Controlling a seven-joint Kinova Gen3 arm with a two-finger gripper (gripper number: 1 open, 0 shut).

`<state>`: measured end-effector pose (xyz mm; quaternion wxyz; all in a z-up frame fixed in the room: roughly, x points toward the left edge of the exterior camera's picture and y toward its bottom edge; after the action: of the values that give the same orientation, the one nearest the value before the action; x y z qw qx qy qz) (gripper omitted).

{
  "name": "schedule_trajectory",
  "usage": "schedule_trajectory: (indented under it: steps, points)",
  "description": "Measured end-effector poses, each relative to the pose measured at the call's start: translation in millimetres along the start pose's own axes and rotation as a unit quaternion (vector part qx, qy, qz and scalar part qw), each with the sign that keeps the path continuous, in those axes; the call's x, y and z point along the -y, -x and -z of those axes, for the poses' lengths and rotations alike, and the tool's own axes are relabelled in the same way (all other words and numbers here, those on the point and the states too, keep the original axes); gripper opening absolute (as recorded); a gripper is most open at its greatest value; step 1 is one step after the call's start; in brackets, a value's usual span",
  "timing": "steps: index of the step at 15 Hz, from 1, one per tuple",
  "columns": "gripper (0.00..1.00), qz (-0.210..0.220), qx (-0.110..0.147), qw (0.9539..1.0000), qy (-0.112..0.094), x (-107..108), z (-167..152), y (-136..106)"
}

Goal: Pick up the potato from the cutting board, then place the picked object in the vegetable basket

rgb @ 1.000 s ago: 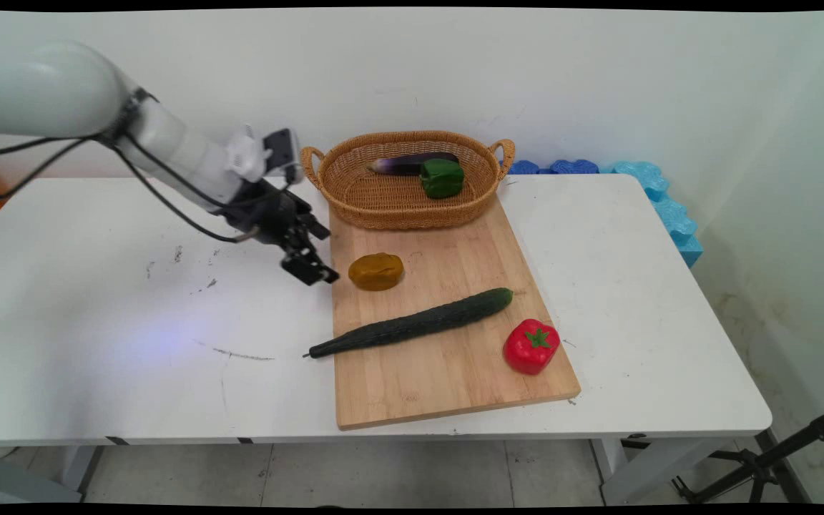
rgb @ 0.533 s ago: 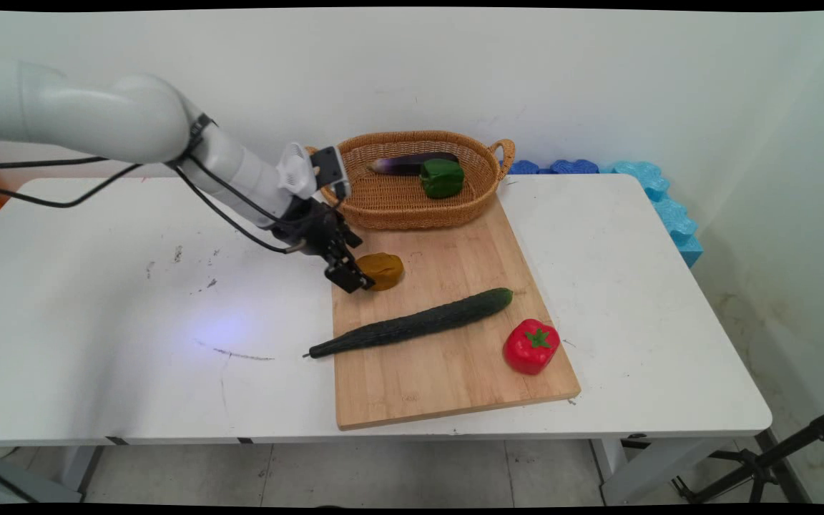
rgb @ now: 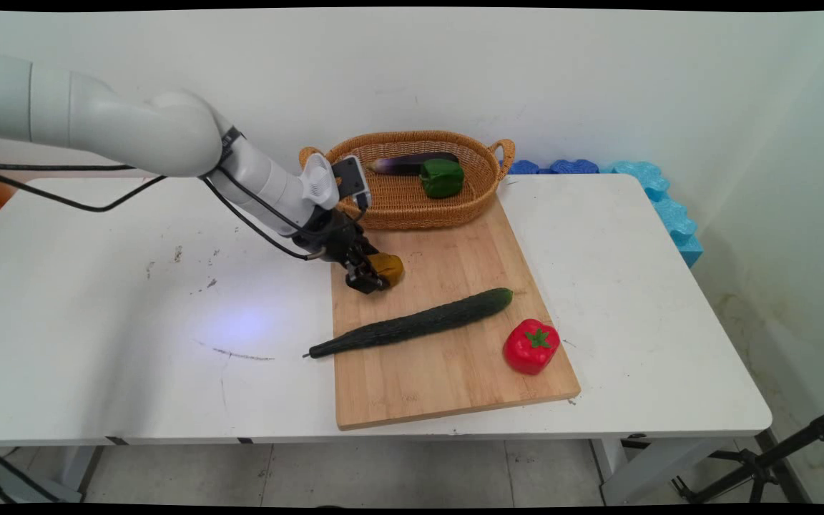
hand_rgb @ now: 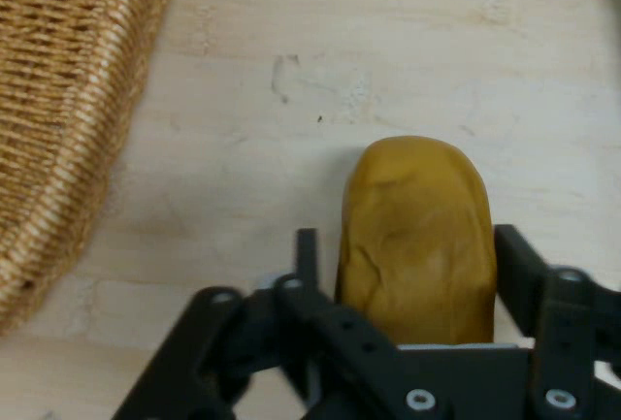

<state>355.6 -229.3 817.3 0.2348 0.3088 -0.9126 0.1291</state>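
The hand (rgb: 369, 275) is set low on the cutting board (rgb: 448, 372), its two fingers spread on either side of the brown potato-like lump (hand_rgb: 417, 245); no squeeze is shown yet and the lump lies flat on the board, so nothing is lifted. Contact of the pads with its flanks cannot quite be told. The basket (rgb: 412, 207) with eggplant (rgb: 401, 164) and green pepper (rgb: 442, 179), the cucumber (rgb: 419, 323) and the red pepper (rgb: 531, 347) are shown whole only in the main view; the fingers' straddle is given only by the hand view.

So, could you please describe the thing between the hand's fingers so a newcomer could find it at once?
Start at the wooden board. Near its far left corner, just before the basket, lies a mustard-brown lump with the hand around it. It is the only brown, rounded item there.
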Motion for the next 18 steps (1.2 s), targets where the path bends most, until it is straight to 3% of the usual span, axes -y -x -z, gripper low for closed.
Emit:
schedule_trajectory:
  steps: [8, 18]
  points:
    - [0.00, -0.021, -0.001, 0.9998, 0.000, -2.4, -1.2, -10.8]
    - [0.00, -0.072, -0.030, 0.9969, -0.007, 18.7, 31.8, -64.3]
